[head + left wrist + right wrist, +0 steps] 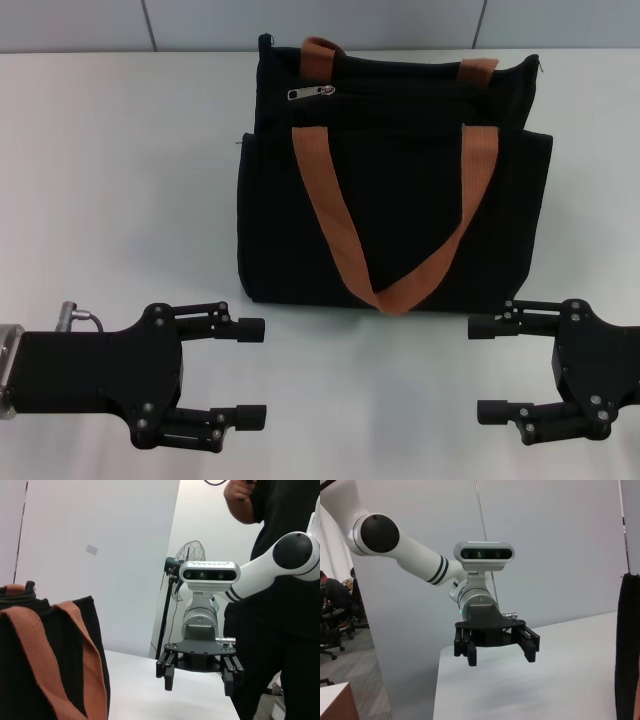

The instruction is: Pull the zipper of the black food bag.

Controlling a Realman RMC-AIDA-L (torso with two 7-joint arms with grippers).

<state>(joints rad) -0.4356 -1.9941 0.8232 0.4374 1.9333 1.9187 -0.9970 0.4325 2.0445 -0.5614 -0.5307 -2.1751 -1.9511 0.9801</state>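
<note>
Zipper [312,92] sits at the top edge of the black food bag [400,215], on the bag's left end, its track running crosswise toward the right end; it lies ahead of and beyond the left gripper [250,370], which hovers low over the white table [110,180] with jaws spread wide and empty, judged the nearer arm. Right gripper [490,368], likewise wide and empty, hangs before the bag's right corner, well apart from the slider. Between tools and slider hang the orange-brown strap handles [330,210]; nothing else obstructs.
</note>
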